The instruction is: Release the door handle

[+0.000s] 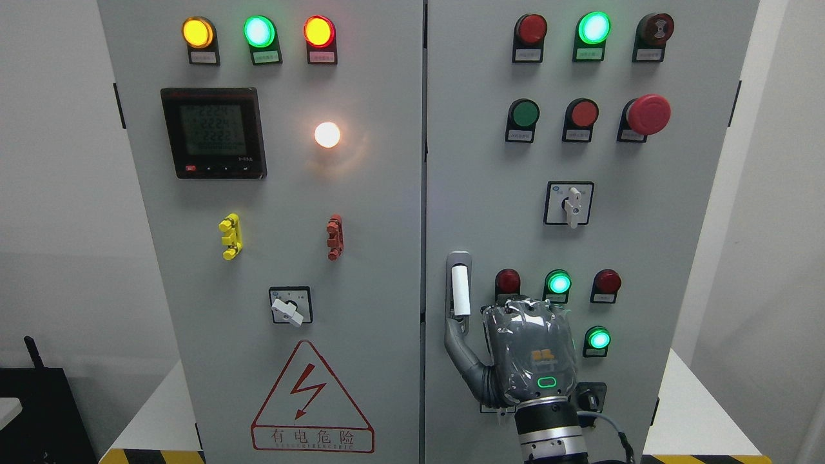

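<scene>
The door handle [459, 290] is a white lever in a grey recessed frame at the left edge of the right cabinet door [477, 161]. My right hand [530, 351], wrapped in grey with a green light on its back, comes up from the bottom edge just right of the handle. Its thumb [459, 335] is stretched out to the left, with the tip at the handle's lower end. The hand is not wrapped around the lever. The other fingers are hidden behind the back of the hand. The left arm is out of sight.
Both doors of the grey cabinet look closed. Around the hand are red and green indicator lamps [558, 283], a rotary switch [571, 203] above and a red mushroom button [648, 114]. The left door [361, 258] carries a meter, a switch and a warning triangle [312, 403].
</scene>
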